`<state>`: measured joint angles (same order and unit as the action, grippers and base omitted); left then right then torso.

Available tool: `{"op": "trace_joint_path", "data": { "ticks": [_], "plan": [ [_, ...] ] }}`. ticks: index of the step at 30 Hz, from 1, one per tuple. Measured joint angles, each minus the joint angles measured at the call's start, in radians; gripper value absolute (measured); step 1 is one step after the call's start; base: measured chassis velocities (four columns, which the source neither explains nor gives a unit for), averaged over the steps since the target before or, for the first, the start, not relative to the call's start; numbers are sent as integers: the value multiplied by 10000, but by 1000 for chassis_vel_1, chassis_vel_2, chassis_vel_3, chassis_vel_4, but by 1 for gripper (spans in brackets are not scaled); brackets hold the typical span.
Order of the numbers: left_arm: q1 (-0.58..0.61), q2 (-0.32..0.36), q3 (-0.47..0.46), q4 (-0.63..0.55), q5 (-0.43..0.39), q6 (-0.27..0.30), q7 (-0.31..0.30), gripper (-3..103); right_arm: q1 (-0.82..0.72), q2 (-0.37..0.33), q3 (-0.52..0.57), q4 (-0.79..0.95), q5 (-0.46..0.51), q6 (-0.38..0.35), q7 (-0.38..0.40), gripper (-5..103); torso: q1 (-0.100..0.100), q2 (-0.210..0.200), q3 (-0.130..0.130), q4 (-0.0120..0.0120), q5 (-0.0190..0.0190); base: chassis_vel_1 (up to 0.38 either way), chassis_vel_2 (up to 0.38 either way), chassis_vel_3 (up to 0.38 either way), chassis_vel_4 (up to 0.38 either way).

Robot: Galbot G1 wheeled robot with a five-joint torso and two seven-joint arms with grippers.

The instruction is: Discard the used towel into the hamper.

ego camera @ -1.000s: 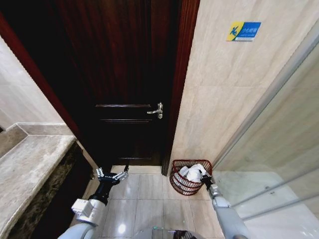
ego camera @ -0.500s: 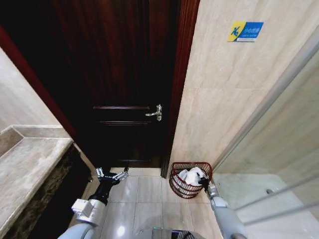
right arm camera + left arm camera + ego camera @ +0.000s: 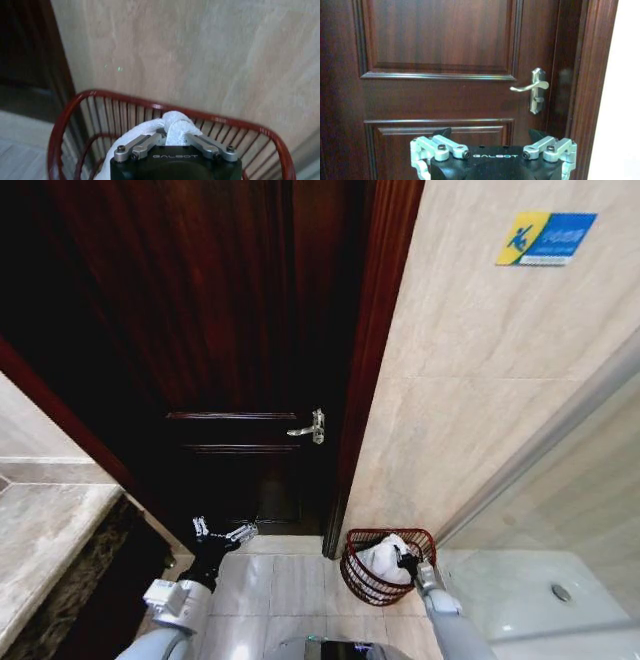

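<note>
The hamper (image 3: 358, 572), a dark red wire basket, stands on the floor against the beige wall beside the door frame. A white towel (image 3: 383, 556) hangs bunched inside its rim. My right gripper (image 3: 406, 559) is at the hamper's right side. In the right wrist view that gripper (image 3: 174, 132) is shut on a fold of the towel (image 3: 175, 118), just above the red rim (image 3: 107, 93). My left gripper (image 3: 222, 532) is held low before the door, open and holding nothing, and its spread fingers show in the left wrist view (image 3: 490, 135).
A dark wooden door (image 3: 240, 360) with a metal lever handle (image 3: 308, 427) is straight ahead. A stone counter (image 3: 50, 530) lies at the left. A glass shower partition (image 3: 560, 480) and a white shower floor (image 3: 540, 590) are at the right. Tiled floor (image 3: 290, 585) lies between.
The whole picture has shifted, so the camera has moved. My right gripper stays shut on the towel and sits a little further inside the hamper's rim. The left gripper keeps its pose.
</note>
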<state>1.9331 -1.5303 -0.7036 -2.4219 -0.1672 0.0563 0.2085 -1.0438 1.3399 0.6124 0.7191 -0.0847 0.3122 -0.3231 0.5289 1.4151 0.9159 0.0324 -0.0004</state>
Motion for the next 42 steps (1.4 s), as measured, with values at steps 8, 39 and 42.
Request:
{"op": "trace_joint_path", "data": {
  "ticks": [8,39,42],
  "plan": [
    [0,0,0,0,0,0,0,100,573,57,41,-843,-206,-403,-252,5,6,1,2,2,3,32,-31,-19,41],
    [0,-1,0,0,0,0,0,100,3276,402,318,-4631,-105,-1891,184,5,8,-1,2,1,3,0,0,0,0],
    [0,-1,0,0,0,0,0,100,3223,397,296,-4514,-37,-1986,187,8,8,-1,2,2,4,0,0,0,0]
  ]
}}
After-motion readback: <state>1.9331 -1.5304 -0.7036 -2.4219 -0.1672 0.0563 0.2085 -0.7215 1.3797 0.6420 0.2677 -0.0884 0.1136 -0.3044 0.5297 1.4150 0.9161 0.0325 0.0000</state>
